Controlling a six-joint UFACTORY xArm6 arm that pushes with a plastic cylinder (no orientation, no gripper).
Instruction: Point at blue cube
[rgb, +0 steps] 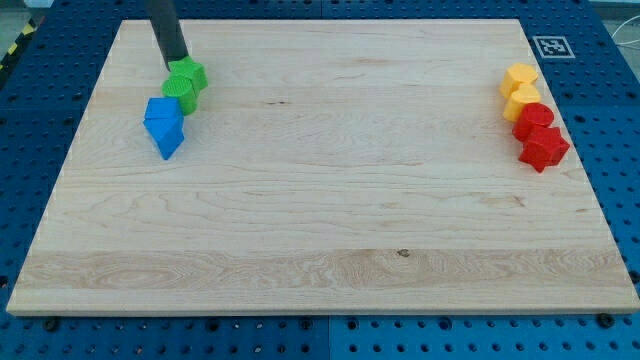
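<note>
A blue cube (162, 113) lies near the view's upper left of the wooden board (320, 200). A second blue block (168, 139), wedge-like, touches its lower side. Two green blocks sit just above and to the right of them: one (190, 73) at the top, one (181, 93) below it, touching the blue cube's upper right. My tip (177, 64) is at the upper left edge of the top green block, about a block's length above the blue cube. The dark rod rises out of the view's top.
At the view's right stands a column of blocks: two yellow ones (520, 78) (521, 100) above, then two red ones (534, 118) (544, 146) below. A black-and-white marker (550, 46) sits off the board's upper right corner. Blue pegboard surrounds the board.
</note>
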